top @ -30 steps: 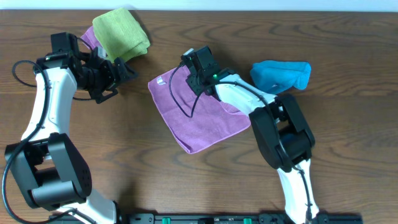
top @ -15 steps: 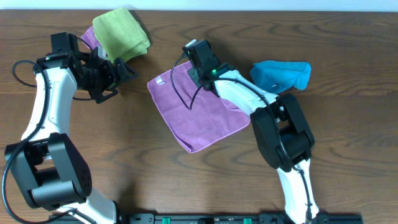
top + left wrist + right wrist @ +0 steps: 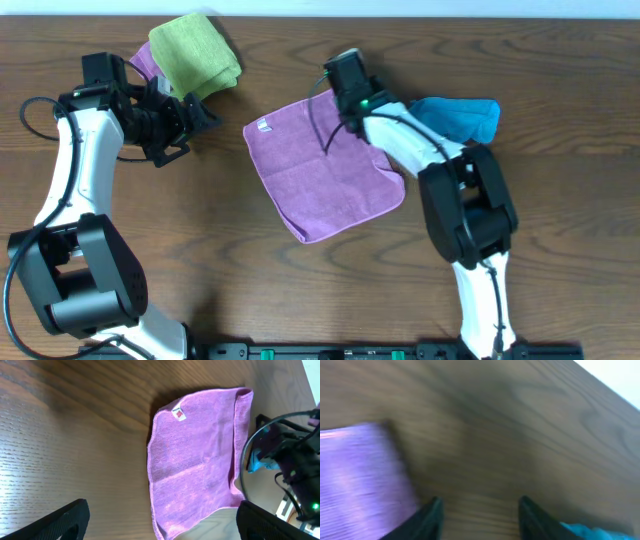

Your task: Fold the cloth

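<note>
The lilac cloth [image 3: 322, 170] lies spread mostly flat as a tilted square in the middle of the table, with its white tag [image 3: 263, 126] at the left corner. It also shows in the left wrist view [image 3: 200, 455], tag [image 3: 176, 413] up. My right gripper [image 3: 342, 72] is open and empty, just past the cloth's far corner. In the blurred right wrist view the gripper [image 3: 480, 520] is over bare wood with the cloth's edge [image 3: 360, 475] at the left. My left gripper [image 3: 190, 125] is open and empty, left of the cloth; in its own view [image 3: 160, 525] the fingers stand wide apart.
A folded lime-green cloth [image 3: 195, 52] lies at the back left on another purple cloth [image 3: 147, 60], close to my left gripper. A bright blue bunched cloth [image 3: 452, 120] lies right of my right arm, and shows at the bottom right of the right wrist view [image 3: 590, 532].
My right gripper has moved right and toward the back, off the cloth. The cloth has shifted slightly right and its far corner now lies folded over. The left arm has not moved.
</note>
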You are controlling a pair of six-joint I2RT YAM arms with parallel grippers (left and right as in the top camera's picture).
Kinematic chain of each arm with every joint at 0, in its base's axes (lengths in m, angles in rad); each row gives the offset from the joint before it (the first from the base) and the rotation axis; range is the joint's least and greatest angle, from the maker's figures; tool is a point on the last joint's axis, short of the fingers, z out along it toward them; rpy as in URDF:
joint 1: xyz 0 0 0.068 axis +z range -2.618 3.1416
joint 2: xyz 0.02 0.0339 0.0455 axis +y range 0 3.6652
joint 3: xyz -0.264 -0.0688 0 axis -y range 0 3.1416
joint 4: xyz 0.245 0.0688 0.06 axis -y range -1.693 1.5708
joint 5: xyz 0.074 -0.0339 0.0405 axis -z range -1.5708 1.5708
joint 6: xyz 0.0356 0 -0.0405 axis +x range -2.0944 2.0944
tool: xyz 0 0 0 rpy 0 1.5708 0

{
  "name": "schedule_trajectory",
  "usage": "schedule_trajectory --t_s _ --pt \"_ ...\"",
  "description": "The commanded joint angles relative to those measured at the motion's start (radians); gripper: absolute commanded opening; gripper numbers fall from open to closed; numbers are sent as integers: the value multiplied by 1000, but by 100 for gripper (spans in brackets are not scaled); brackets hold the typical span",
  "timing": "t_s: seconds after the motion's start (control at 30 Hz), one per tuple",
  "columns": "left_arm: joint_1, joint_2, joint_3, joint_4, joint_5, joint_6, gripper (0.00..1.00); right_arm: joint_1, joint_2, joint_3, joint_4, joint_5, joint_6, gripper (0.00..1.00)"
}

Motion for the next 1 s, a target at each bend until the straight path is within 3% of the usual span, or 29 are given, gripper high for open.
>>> schedule_trajectory --t_s 0.0,0.1,0.33,0.57,0.97 --pt "3 -22 10 -6 0 26 95 -29 -18 18 -14 52 37 57" --pt "3 -22 10 -6 0 30 95 -32 -21 19 -47 35 37 61" --pt "3 -22 10 -6 -1 33 95 15 -53 19 -105 -284 -103 63" --pt "3 -22 10 -10 0 33 95 38 -51 19 -40 -341 -106 48" --pt "3 -22 10 -10 -1 34 95 89 -52 76 -19 -375 -126 44"
